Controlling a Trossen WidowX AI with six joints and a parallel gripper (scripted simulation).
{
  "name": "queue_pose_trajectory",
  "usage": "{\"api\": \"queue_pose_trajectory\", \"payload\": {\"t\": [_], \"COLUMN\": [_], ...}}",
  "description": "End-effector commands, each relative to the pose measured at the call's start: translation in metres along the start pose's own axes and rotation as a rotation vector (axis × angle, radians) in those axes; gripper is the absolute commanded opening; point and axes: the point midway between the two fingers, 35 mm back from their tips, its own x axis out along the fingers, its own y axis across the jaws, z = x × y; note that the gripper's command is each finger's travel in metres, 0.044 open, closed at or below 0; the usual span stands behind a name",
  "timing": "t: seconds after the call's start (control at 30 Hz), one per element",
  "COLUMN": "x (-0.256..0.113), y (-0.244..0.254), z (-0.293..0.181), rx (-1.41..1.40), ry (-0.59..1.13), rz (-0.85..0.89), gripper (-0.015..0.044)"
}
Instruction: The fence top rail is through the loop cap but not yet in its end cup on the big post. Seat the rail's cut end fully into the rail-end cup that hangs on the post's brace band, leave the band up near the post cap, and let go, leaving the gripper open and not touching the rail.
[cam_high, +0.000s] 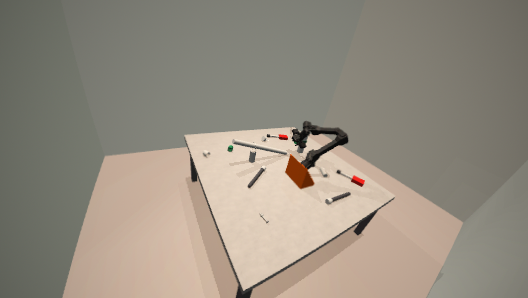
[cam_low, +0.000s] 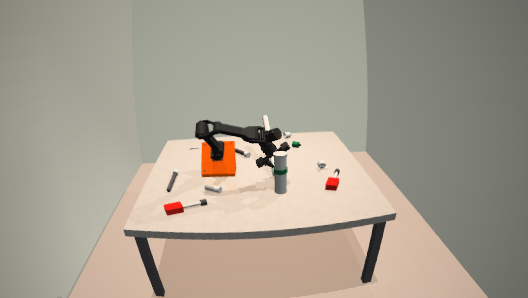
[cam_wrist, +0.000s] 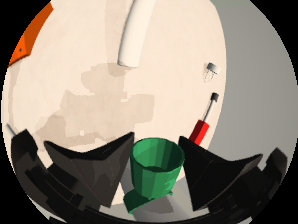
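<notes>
The white rail (cam_high: 260, 146) (cam_low: 265, 123) (cam_wrist: 134, 35) runs over a short grey post (cam_high: 252, 156). Its cut end shows in the wrist view, clearly apart from the green rail-end cup (cam_wrist: 157, 172). The cup's mouth is empty. The big grey post (cam_low: 280, 183) stands upright with a pale cap (cam_low: 280, 154). Its green brace band (cam_low: 280, 170) sits around mid-height, well below the cap. My gripper (cam_low: 273, 154) (cam_wrist: 156, 137) is open at the big post, its fingers on both sides of the cup with little space. Whether a finger still touches the cup cannot be told. Contact at the loop cap is too small to make out.
The orange base (cam_high: 299, 172) (cam_low: 218, 167) carries the arm. Red-handled tools (cam_high: 357, 180) (cam_low: 332, 183) (cam_wrist: 199, 132) lie on both sides of the big post. Dark rods (cam_high: 257, 177) (cam_low: 172, 181), a white cylinder (cam_low: 213, 189), a green fitting (cam_high: 230, 148) (cam_low: 296, 144) and small white caps lie on the table.
</notes>
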Motion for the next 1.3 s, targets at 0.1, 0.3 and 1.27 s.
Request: {"api": "queue_pose_trajectory", "payload": {"t": [0.1, 0.3, 1.27], "x": [-0.009, -0.022, -0.085], "y": [-0.007, -0.014, -0.044], "z": [0.013, 0.028, 0.129], "rx": [0.006, 0.009, 1.110], "ry": [-0.003, -0.002, 0.038], "rz": [0.008, 0.009, 0.044], "gripper": [0.0440, 0.0440, 0.0440]}}
